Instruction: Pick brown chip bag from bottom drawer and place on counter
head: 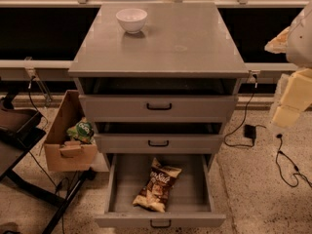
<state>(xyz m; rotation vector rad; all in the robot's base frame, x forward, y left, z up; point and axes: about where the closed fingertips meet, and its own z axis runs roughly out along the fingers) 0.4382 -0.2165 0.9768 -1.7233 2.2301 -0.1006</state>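
Note:
The brown chip bag (157, 185) lies flat on the floor of the bottom drawer (191, 199), which is pulled out toward me. The two shallower drawers above it are pushed in. The counter (185, 43) is the grey cabinet top, with a white bowl (131, 19) at its far left. My gripper (291, 99) shows as pale yellowish blocks at the right edge of the camera view. It hangs beside the cabinet higher than the counter, well above and to the right of the bag. It holds nothing that I can see.
A cardboard box (63, 147) stands on the floor left of the cabinet, with a green snack bag (81, 130) in it. A black stand (19, 135) with legs fills the lower left. A black power adapter (250, 130) and cables lie on the floor at right.

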